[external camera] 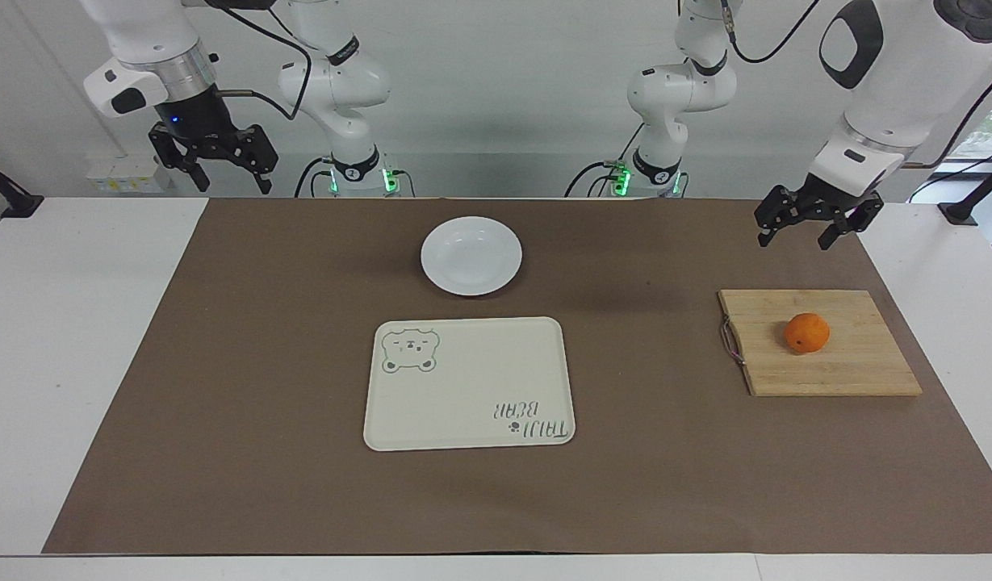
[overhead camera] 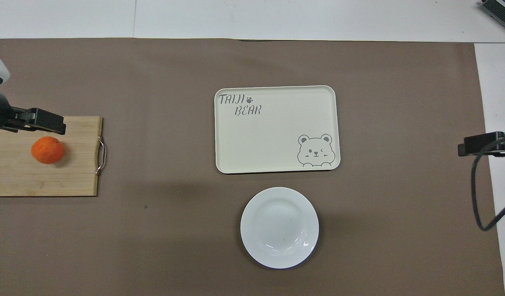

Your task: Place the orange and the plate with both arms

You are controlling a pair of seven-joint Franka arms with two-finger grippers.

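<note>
The orange [external camera: 807, 332] is bright orange with a small dark dimple. The plate [external camera: 471, 255] is plain glossy white. The tray [external camera: 469, 382] is cream, with a grey bear face in one corner and grey "TAIJI BEAR" lettering in another. The board [external camera: 818, 343] is pale striped wood with a metal handle. The mat [external camera: 261, 339] is plain brown, the table [external camera: 76, 323] white. Both grippers are black on white arms.
</note>
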